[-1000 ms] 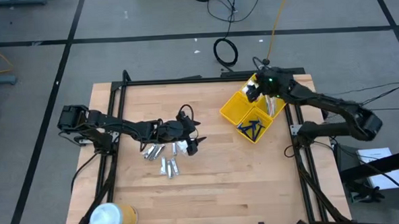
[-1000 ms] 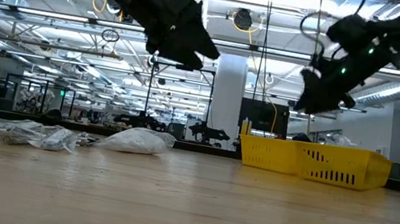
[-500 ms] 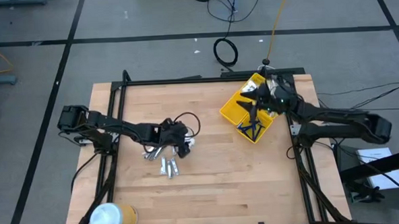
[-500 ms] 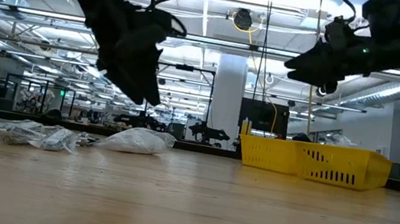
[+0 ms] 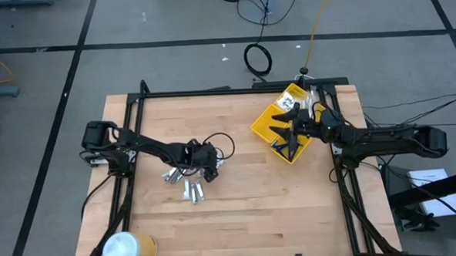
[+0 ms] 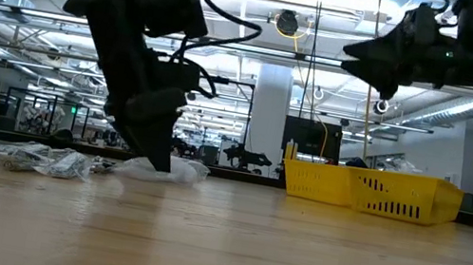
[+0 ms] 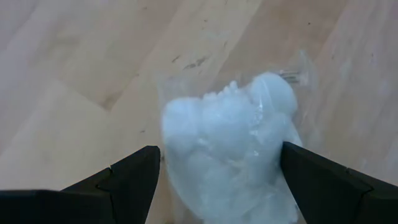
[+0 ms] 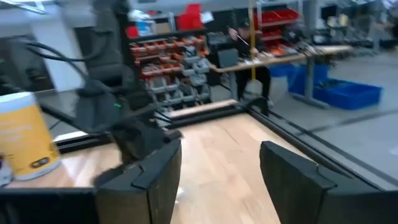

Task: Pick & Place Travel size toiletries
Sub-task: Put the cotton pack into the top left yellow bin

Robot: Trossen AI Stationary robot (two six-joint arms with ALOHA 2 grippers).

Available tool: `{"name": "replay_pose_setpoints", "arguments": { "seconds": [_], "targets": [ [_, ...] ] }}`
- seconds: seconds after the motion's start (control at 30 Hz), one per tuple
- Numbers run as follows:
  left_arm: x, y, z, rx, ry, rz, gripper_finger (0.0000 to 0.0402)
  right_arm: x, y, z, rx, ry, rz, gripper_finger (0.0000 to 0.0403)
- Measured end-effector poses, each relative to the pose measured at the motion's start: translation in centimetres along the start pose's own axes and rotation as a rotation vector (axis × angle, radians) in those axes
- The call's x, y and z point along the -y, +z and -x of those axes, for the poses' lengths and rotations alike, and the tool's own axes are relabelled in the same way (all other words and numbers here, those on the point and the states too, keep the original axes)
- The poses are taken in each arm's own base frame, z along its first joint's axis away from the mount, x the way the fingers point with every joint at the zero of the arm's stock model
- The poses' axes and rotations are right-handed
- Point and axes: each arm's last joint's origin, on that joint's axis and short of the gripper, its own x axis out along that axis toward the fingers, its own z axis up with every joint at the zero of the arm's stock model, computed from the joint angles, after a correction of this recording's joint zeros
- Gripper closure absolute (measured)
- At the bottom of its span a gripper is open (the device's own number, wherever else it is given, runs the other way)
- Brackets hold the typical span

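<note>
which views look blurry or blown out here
Left wrist view: the white packet between the open left claw is overexposed and soft. Right wrist view: motion-smeared throughout. Low view: both arms show as dark silhouettes against bright ceiling lights. High view: sharp and evenly lit.

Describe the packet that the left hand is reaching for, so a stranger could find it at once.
On the wooden table, find the cluster of silvery tubes left of centre. At its right edge lies a clear plastic packet between the left hand's open fingers: puffy, white and crumpled, not silvery.

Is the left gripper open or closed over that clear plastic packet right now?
Open. In the left wrist view the left gripper has its two dark fingers spread wide on either side of the clear packet, which lies on the wooden table.
</note>
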Motion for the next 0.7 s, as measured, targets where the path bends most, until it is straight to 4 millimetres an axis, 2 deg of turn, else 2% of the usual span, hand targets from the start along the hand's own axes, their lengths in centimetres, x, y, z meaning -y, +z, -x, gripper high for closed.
{"name": "replay_pose_setpoints", "arguments": {
  "seconds": [0.17, 0.27, 0.57, 0.7],
  "targets": [
    [0.0, 0.0, -0.3, -0.006, 0.002, -0.001, 0.0083, -0.6, -0.1, -0.1, -0.007, 0.031, 0.019, 0.0195],
    [0.1, 0.1, 0.0, 0.009, -0.016, -0.019, 0.0115, -0.7, -0.3, -0.1, -0.024, 0.032, 0.016, 0.0195],
    [0.6, 0.4, 0.2, 0.042, -0.073, -0.05, 0.0286, -0.6, -0.3, -0.1, -0.029, 0.027, 0.015, 0.0195],
    [0.7, 1.0, 0.9, 0.094, -0.092, -0.139, 0.0364, -0.7, -0.3, -0.1, -0.03, 0.031, -0.006, 0.0195]
  ]
}}
